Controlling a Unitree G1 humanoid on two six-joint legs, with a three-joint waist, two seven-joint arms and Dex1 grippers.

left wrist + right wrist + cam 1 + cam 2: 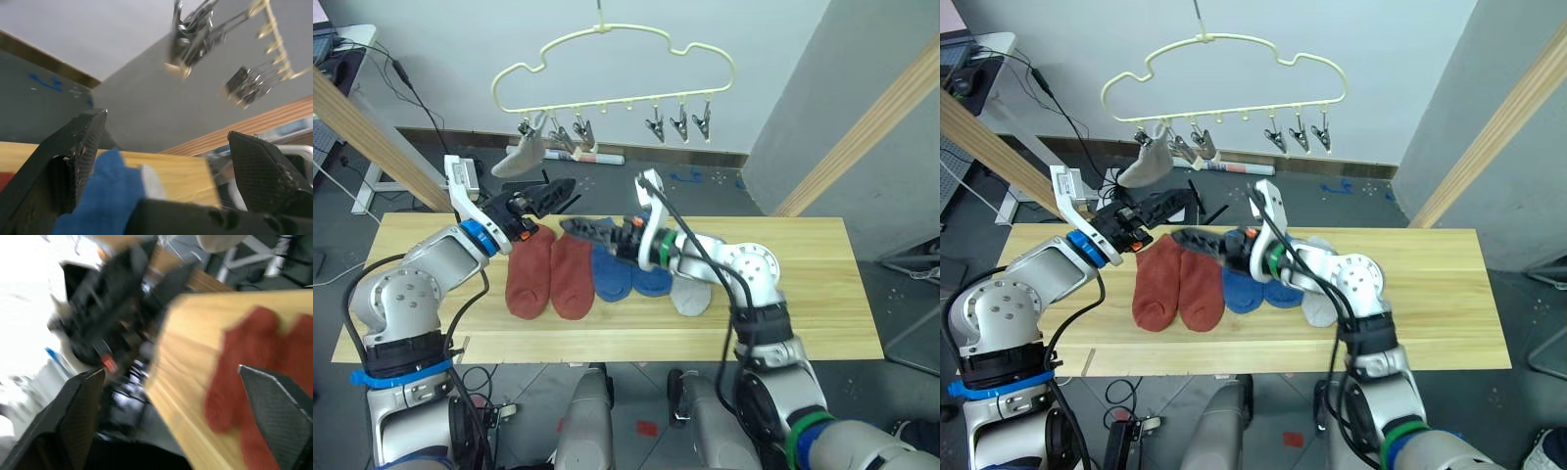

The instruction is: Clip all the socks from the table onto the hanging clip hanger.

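We see one light grey sock point(521, 157) clipped at the left end of the clip hanger point(612, 69), just above the left gripper point(551, 196), whose fingers are spread and empty. The right gripper point(585, 229), also spread and empty, hovers over the rust-red socks point(550, 275); blue socks point(625, 276) and a grey sock point(690, 296) lie beside them mid-table point(822, 294). We read no writing; both table ends are bare.

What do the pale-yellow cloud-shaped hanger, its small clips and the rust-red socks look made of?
Pale-yellow cloud-shaped hanger: thin rod with a smooth, even coating, probably coated wire or plastic; can't tell which.
Small clips: grey and glinting, likely bare metal.
Rust-red socks: matte, soft and lying limp on the light plank table, so knit fabric; that table shows wood grain.
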